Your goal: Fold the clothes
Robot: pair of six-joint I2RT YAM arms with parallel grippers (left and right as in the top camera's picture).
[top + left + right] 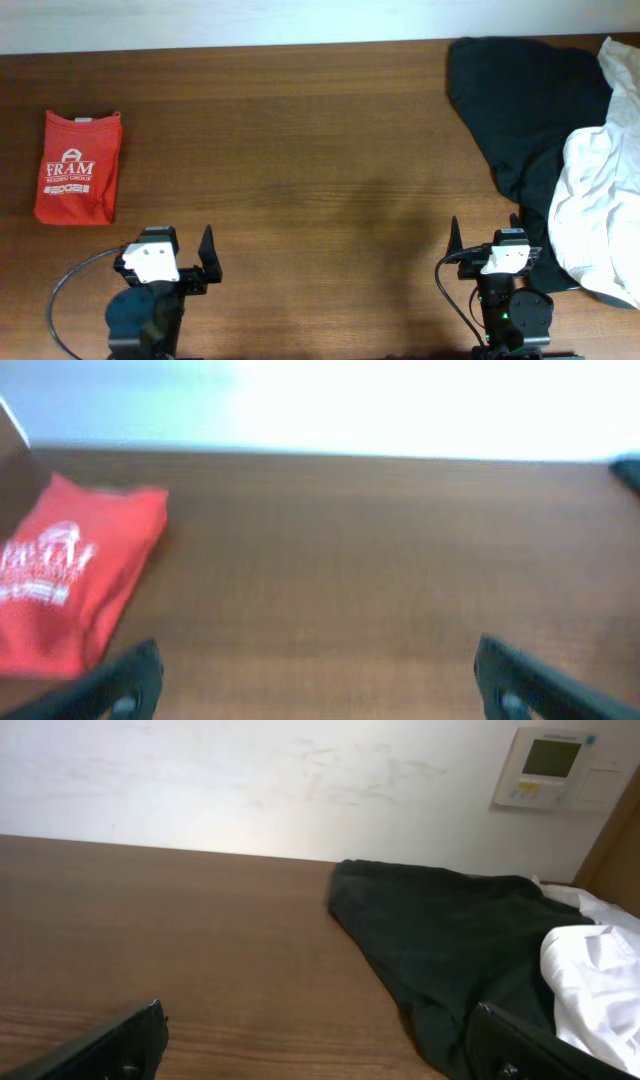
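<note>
I see the folded red T-shirt (78, 167) lying flat by the table's (320, 180) left edge, ahead of my left gripper (318, 688) (its jaws and the right gripper's (318, 1045) stand spread wide), bare wood across the middle, and a black garment (530, 110) partly under a white garment (600, 200) crowding the right edge.

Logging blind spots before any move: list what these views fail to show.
red shirt: print under FRAM too small overhead; blurred and cut by the left edge in the left wrist view.
black garment: right part hidden under the white garment, overhead and right wrist.
white garment: cut by the right edge in both those views.
</note>
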